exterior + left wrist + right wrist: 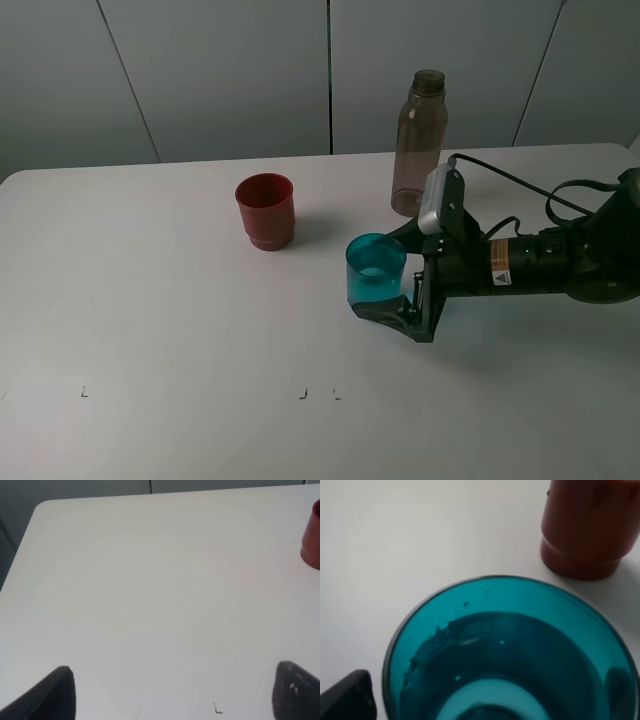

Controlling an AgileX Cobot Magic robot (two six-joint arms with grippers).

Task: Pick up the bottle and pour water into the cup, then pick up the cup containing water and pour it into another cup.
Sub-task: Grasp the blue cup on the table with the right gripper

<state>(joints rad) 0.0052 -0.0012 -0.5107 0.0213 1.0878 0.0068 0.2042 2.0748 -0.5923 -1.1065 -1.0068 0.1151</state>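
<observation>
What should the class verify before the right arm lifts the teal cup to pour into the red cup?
1. Water in the teal cup: ok.
2. The right gripper has a finger on each side of it: ok.
3. Grip closed firmly: not yet.
4. The red cup is upright with its mouth open: ok.
5. Path between the two cups free: ok.
6. The bottle is upright, behind the path: ok.

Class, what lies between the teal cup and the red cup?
Only bare table between teal cup and red cup, shown in the exterior high view.
</observation>
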